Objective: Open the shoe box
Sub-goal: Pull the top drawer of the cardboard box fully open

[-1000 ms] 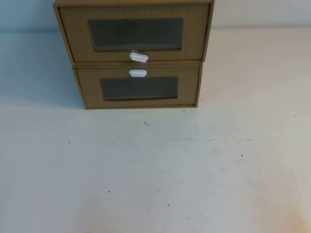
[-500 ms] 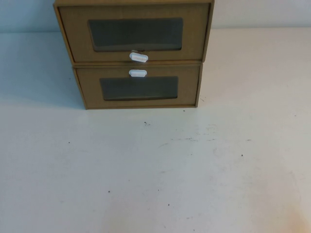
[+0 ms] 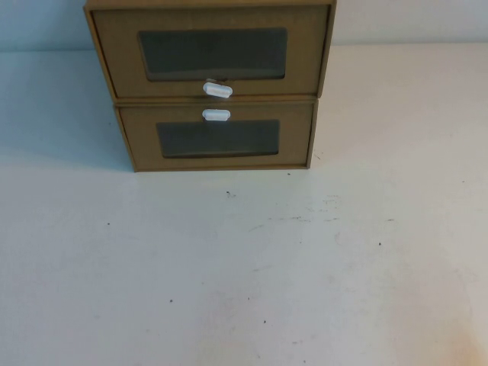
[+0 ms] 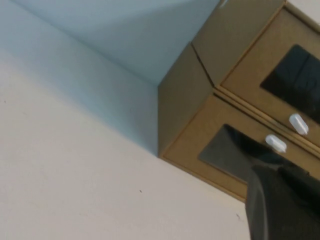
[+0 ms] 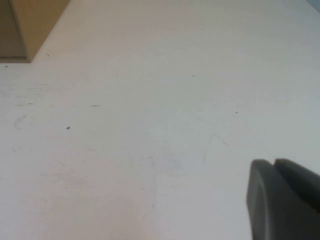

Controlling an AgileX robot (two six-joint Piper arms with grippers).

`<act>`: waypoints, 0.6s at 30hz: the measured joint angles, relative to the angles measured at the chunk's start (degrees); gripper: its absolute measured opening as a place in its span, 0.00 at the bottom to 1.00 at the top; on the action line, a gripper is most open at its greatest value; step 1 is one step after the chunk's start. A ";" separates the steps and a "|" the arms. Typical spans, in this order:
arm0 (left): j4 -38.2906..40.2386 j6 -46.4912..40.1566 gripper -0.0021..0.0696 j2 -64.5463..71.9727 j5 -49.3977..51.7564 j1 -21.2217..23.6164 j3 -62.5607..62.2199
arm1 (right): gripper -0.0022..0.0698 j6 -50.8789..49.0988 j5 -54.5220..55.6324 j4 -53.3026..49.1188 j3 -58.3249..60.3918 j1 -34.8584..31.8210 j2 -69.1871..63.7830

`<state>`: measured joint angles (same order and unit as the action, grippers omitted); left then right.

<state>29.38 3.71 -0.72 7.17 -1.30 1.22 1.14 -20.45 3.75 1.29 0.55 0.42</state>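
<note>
Two brown shoe boxes are stacked at the far middle of the table, both closed. The upper box (image 3: 210, 53) and the lower box (image 3: 217, 141) each have a dark window and a white handle: upper handle (image 3: 217, 90), lower handle (image 3: 216, 115). Neither arm appears in the high view. In the left wrist view my left gripper (image 4: 276, 172) is shut and empty, well away from the lower box (image 4: 180, 110) and its handle (image 4: 275, 143). My right gripper (image 5: 274, 165) is shut and empty above bare table, with a box corner (image 5: 35, 20) far off.
The white table (image 3: 244, 267) stretches from the boxes to the near edge, marked with small dark specks and scuffs. A pale blue wall (image 3: 38, 23) stands behind the boxes.
</note>
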 joint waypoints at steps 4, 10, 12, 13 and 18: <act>0.02 -0.53 0.02 3.11 8.48 0.00 -5.39 | 0.01 0.00 0.00 0.00 0.00 0.00 0.00; -0.08 -8.09 0.02 17.08 22.69 0.00 -20.03 | 0.01 0.00 0.00 0.00 0.00 0.00 0.00; -0.21 -11.28 0.02 23.09 27.61 0.00 -25.65 | 0.01 0.00 0.00 0.00 0.00 0.00 0.00; -0.31 -13.17 0.02 26.09 29.42 0.00 -27.90 | 0.01 0.00 0.00 0.00 0.00 0.00 0.00; -0.40 -23.50 0.02 39.24 36.57 0.00 -40.29 | 0.01 0.00 0.00 0.00 0.00 0.00 0.00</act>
<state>28.98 -19.79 38.52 43.75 -1.30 -39.07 1.14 -20.45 3.75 1.29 0.55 0.42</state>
